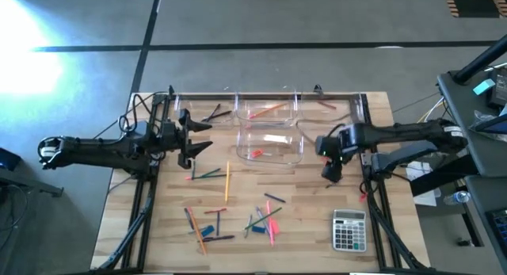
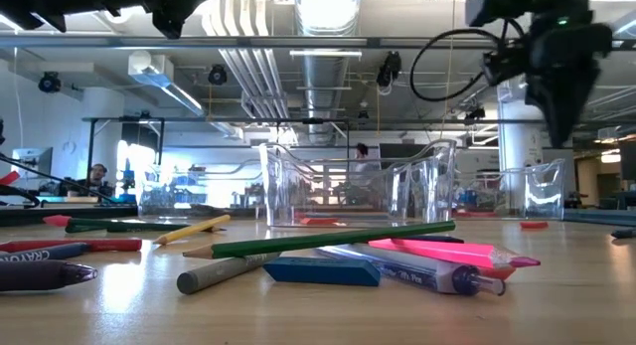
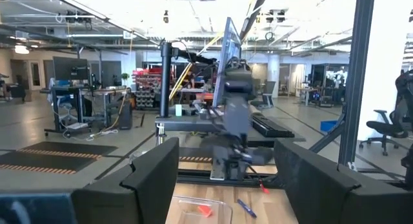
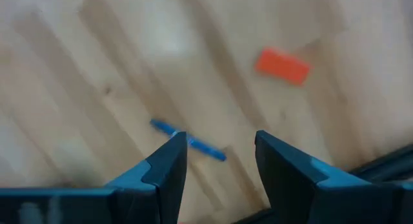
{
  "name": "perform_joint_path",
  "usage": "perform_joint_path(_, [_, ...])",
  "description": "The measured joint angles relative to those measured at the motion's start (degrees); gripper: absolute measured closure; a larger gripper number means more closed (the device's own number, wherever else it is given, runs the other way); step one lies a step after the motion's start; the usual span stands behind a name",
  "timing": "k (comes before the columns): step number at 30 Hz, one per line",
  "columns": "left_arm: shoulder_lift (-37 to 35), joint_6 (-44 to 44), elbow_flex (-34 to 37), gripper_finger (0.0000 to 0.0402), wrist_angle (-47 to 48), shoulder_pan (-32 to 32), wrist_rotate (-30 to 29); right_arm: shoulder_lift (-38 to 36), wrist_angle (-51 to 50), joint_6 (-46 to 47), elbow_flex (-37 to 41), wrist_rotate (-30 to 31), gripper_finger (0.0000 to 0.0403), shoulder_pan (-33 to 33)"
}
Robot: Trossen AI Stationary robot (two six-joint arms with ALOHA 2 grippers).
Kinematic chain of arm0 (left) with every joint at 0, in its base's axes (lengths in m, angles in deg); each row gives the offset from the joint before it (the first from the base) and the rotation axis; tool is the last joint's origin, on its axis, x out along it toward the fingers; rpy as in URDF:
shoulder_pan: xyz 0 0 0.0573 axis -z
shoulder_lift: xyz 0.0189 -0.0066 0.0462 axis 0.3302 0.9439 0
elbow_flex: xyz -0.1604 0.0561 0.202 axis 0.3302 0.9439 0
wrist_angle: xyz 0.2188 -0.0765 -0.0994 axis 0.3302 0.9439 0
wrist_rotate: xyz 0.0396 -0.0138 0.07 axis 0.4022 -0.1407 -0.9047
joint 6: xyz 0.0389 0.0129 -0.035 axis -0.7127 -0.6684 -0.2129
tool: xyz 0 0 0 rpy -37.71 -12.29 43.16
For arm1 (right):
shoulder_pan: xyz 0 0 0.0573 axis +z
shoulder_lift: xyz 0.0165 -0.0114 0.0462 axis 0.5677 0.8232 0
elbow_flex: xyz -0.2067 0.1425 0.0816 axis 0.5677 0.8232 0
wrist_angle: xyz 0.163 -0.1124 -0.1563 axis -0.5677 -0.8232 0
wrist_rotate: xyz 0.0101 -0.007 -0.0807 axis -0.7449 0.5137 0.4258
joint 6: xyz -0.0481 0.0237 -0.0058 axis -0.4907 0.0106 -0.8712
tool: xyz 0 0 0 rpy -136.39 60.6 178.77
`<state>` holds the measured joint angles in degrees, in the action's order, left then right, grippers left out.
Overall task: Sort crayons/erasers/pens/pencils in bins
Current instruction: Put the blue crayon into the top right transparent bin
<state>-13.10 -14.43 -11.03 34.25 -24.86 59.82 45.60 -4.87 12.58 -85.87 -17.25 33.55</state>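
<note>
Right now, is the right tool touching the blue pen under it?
Apart. In the right wrist view, the right tool hangs open above the table; the blue pen lies flat on the wood below, fingers clear of it.

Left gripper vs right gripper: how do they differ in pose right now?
The dark left gripper points level across the light wooden table, facing the room; the dark right gripper points down at it. The left gripper sits at the table's left side; the right gripper hangs at the right, above a slim blue pen and an orange-red rectangular eraser. Both are open and empty.
</note>
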Motion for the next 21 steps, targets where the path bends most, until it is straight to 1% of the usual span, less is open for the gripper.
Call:
perform_joint_path(4, [-0.03,0.04,0.00,0.0162,0.52,0.00,0.00,1.73,0.39,2.19,2.88,-0.01,0.0232,3.68])
perform_joint_path(8, [-0.21,0.02,0.00,0.0162,0.41,0.00,0.00,2.08,0.84,2.64,6.38,-0.29,0.0232,6.05])
perform_joint_path(14, [-0.06,0.02,0.00,0.0162,0.37,0.00,0.00,2.13,1.69,2.64,9.15,-0.04,0.0232,6.32])
perform_joint_path(17, [0.00,0.02,-0.02,0.0162,0.37,0.00,0.00,2.13,4.11,2.93,9.98,-1.21,0.0232,6.32])
perform_joint_path(19, [0.09,0.02,-0.02,0.0162,0.07,0.00,0.00,2.14,5.38,6.05,10.68,-1.87,0.0231,6.31])
perform_joint_path(21, [0.12,0.02,-0.02,0.0162,0.12,-0.02,0.00,2.54,5.71,7.14,11.40,-1.88,0.0228,6.25])
